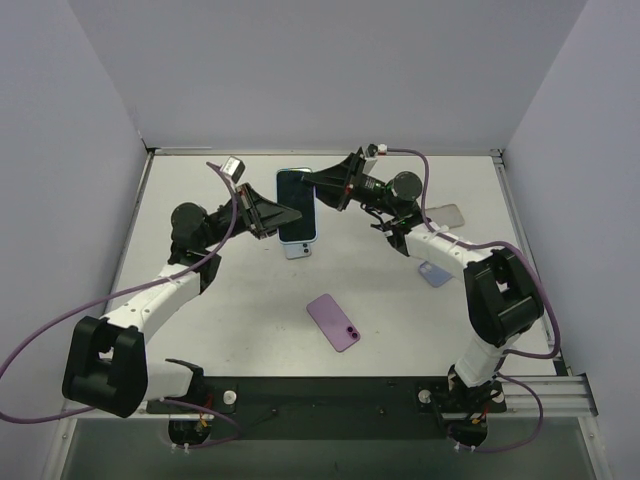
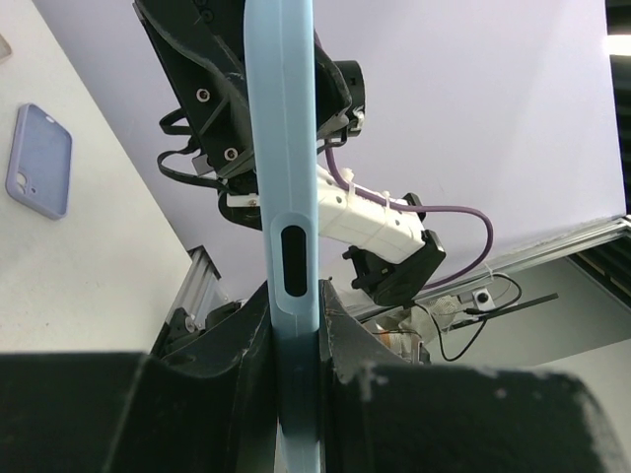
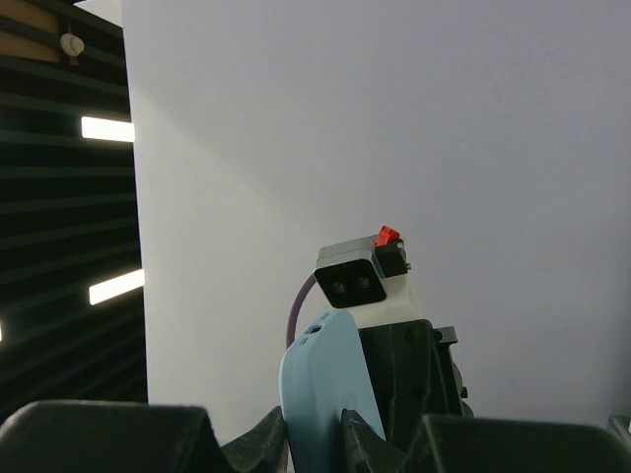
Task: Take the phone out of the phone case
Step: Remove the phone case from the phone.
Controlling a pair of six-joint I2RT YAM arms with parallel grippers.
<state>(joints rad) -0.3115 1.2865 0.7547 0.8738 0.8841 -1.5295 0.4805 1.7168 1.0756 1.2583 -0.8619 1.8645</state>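
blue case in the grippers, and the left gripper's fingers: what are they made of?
The blue case looks like matte silicone or soft plastic: rounded edge, moulded slot, no glare. The fingers look like hard black plastic with a dull finish and white scuffs at the edges. Can't confirm either.

One cased phone [image 1: 296, 205], two loose phones, two loose cases [image 1: 333, 322] [image 1: 434, 272] [image 1: 447, 214], two arms [image 1: 150, 300] [image 1: 490, 290].

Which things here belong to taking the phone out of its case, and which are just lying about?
In the job: phone, light blue case, left gripper, right gripper, both clamped on it.
Lying about: purple phone, pale blue phone, lavender case, grey case, on the table.
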